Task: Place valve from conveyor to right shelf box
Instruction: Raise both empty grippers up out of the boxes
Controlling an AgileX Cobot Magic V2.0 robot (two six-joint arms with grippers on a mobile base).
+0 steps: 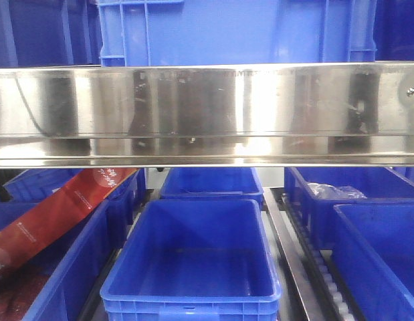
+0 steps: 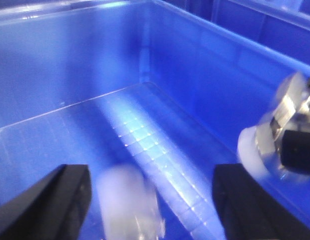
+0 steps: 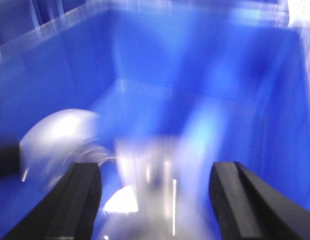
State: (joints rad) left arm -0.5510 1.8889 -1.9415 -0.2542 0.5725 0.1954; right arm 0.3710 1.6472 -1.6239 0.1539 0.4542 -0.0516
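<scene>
Blue box (image 2: 205, 70) walls close around, bare floor ahead, valve (image 2: 280, 130) at right

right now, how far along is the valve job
Done, apparently: pickup, since both wrist views look inside a blue box, conveyor unseen. In hand: left jaws open; right jaws open with a blurred valve between them, seemingly dropping. Left: let it settle, withdraw.

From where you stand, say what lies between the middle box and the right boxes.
A metal rail and a roller strip, shown in the front view.
</scene>
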